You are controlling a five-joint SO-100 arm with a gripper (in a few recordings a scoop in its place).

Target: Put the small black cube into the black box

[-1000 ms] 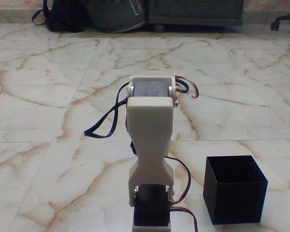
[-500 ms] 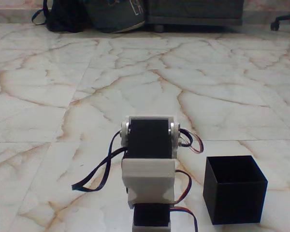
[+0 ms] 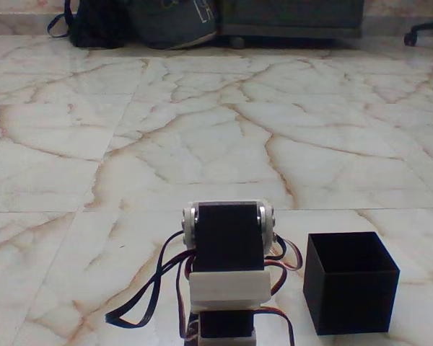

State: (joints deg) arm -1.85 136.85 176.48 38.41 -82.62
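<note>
Fixed view. We see a marble floor point(image 3: 94, 144) with bags point(image 3: 141, 21) along the far wall. The white arm point(image 3: 227, 270) sits folded low at bottom centre, cables point(image 3: 148, 299) looping left — its pincer is hidden, so we cannot tell its state. The black box point(image 3: 350, 282) stands open-topped just right of the arm.

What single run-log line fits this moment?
arm: folded low | box: open, upright on floor, right of arm | gripper: unseen | cube: unseen

one black box point(image 3: 351, 282), one white robot arm point(image 3: 227, 270), two bags point(image 3: 175, 21) at the far wall
</note>
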